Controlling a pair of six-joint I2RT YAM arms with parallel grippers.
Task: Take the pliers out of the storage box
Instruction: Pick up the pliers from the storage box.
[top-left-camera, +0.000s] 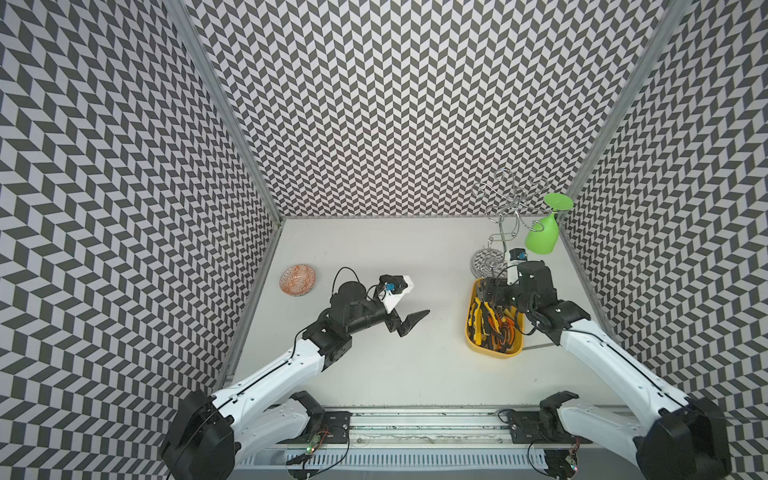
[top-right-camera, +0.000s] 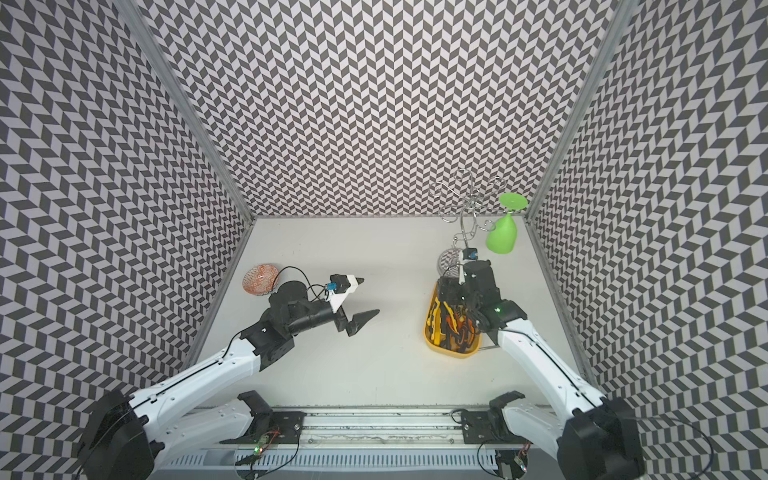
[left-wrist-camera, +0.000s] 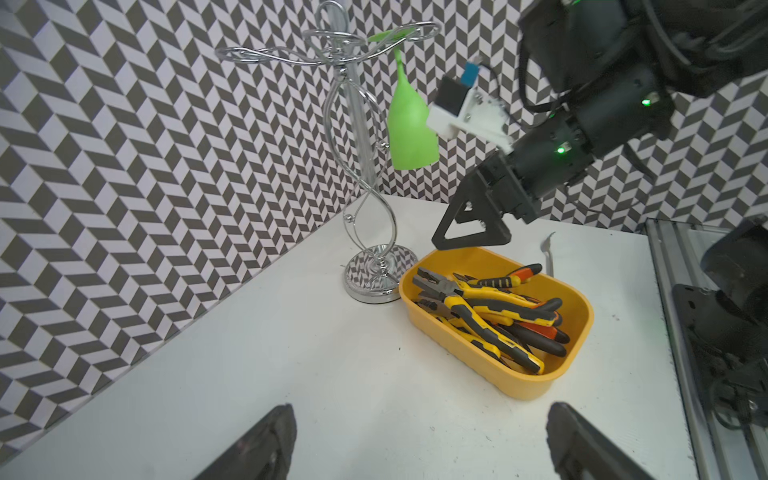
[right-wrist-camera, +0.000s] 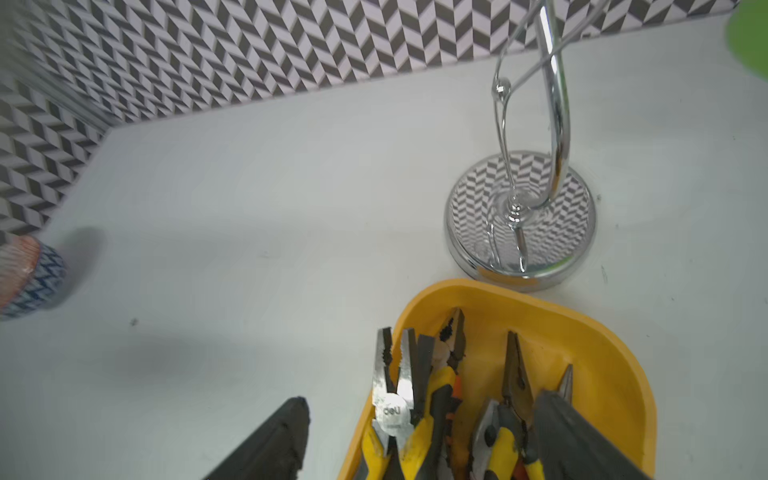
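Here, the white table (top-left-camera: 374, 365) carries a chrome stemware rack (left-wrist-camera: 358, 137) near its far right corner, with the yellow storage box (left-wrist-camera: 519, 384) just beside the rack's base. The right gripper (right-wrist-camera: 422, 399) hangs spread over the box's far end, one finger outside its wall, holding nothing. The left gripper (left-wrist-camera: 422, 411) gapes empty mid-table. The pliers (left-wrist-camera: 490, 316) lie heaped inside the box.

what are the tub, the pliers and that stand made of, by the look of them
Tub: likely moulded plastic, even yellow, soft sheen, rounded corners.
Pliers: grey bare-metal jaws; handles look like yellow or orange plastic with black rubbery grip.
Stand: metal, probably chrome-plated, since its base mirrors the chevron walls.
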